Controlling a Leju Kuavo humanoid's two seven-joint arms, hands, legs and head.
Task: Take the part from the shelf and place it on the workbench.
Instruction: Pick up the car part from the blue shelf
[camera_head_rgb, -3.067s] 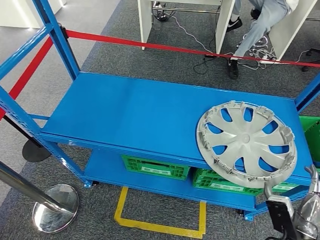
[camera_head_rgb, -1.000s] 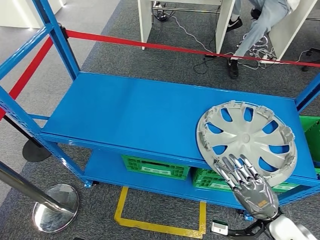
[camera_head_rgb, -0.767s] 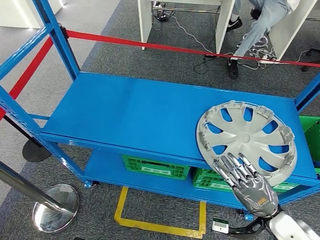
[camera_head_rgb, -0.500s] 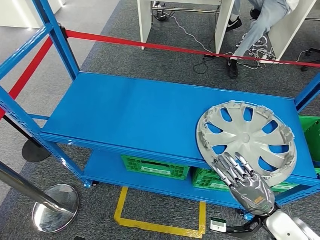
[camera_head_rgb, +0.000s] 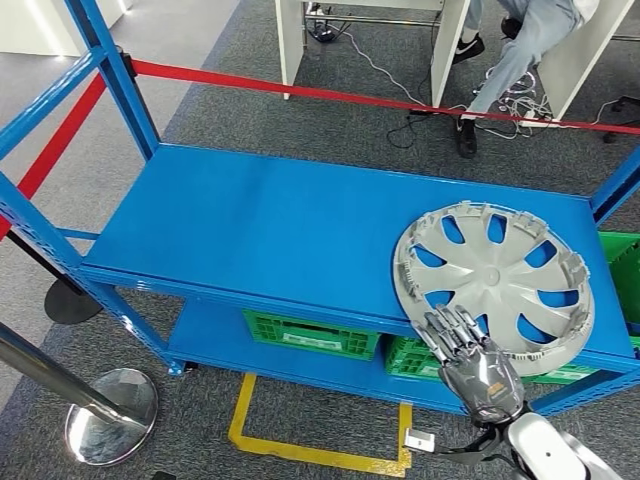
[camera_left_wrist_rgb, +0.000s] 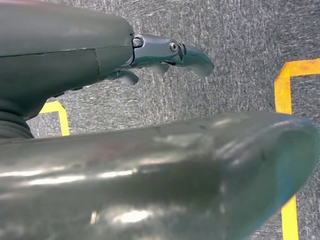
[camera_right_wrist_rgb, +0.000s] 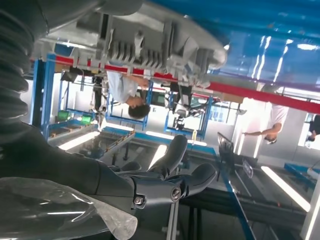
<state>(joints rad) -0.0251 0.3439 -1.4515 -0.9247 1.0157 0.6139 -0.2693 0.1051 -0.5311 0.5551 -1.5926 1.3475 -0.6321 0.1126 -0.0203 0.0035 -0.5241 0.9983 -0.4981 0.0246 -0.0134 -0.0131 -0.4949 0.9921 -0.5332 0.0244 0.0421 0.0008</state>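
Observation:
The part is a silver hubcap (camera_head_rgb: 494, 275), lying flat at the right end of the blue shelf's (camera_head_rgb: 264, 230) upper deck, its near rim overhanging the front edge. My right hand (camera_head_rgb: 472, 365) reaches up from below, fingers stretched out and spread at the hubcap's near rim, holding nothing. In the right wrist view the hubcap's ribbed rim (camera_right_wrist_rgb: 151, 40) sits just beyond the hand's dark fingers (camera_right_wrist_rgb: 181, 180), with a gap between them. My left hand (camera_left_wrist_rgb: 151, 170) hangs over grey carpet, its fingers extended and holding nothing.
Green crates (camera_head_rgb: 309, 335) sit on the lower deck, and another green crate (camera_head_rgb: 623, 265) stands past the shelf's right end. A chrome stanchion base (camera_head_rgb: 109, 415) and red barrier tape (camera_head_rgb: 340, 97) border the shelf. Yellow floor tape (camera_head_rgb: 317, 450) lies in front. A person (camera_head_rgb: 521, 40) sits behind.
The right hand rose from the lower right corner to the hubcap's near rim, then shifted slightly left in the last second. The hubcap has not moved.

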